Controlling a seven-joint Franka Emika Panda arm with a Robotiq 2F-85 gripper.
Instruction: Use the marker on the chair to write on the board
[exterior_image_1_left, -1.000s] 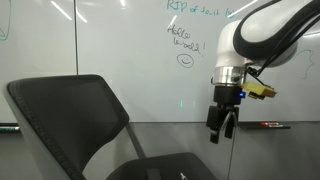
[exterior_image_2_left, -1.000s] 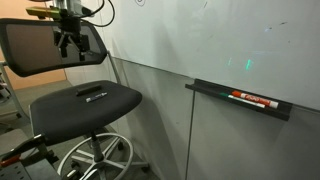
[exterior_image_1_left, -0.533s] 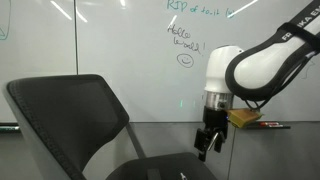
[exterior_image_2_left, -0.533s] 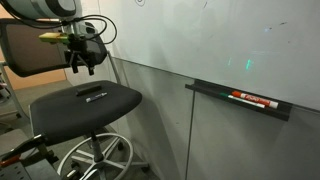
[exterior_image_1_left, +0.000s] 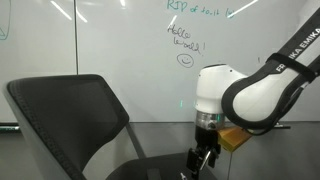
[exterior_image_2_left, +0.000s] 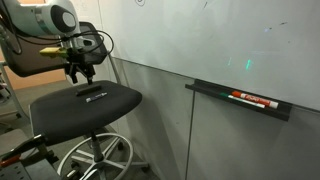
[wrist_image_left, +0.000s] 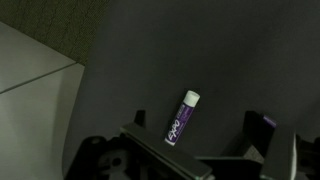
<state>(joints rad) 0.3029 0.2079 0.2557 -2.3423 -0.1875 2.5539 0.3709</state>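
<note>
The marker (wrist_image_left: 182, 117), purple with a white end, lies on the dark seat of the chair (wrist_image_left: 230, 60). In the wrist view it sits between the spread fingers of my gripper (wrist_image_left: 196, 121), nearer one finger, untouched. The gripper (exterior_image_1_left: 203, 160) is open and hangs just above the seat (exterior_image_1_left: 165, 170). In an exterior view the gripper (exterior_image_2_left: 80, 72) hovers over the seat (exterior_image_2_left: 110, 100), where the marker (exterior_image_2_left: 92, 92) shows as a small pale stick. The board (exterior_image_1_left: 110, 40) carries green handwriting and a smiley.
The chair's curved backrest (exterior_image_1_left: 70, 115) rises beside the arm. A grey rail (exterior_image_2_left: 240, 103) under the board (exterior_image_2_left: 220, 40) holds a red-and-white marker-like item (exterior_image_2_left: 255, 99). The chair's wheeled base (exterior_image_2_left: 95, 160) stands on the floor.
The arm has come down from board height toward the seat. The gripper has stayed open and now hangs close over the marker.
</note>
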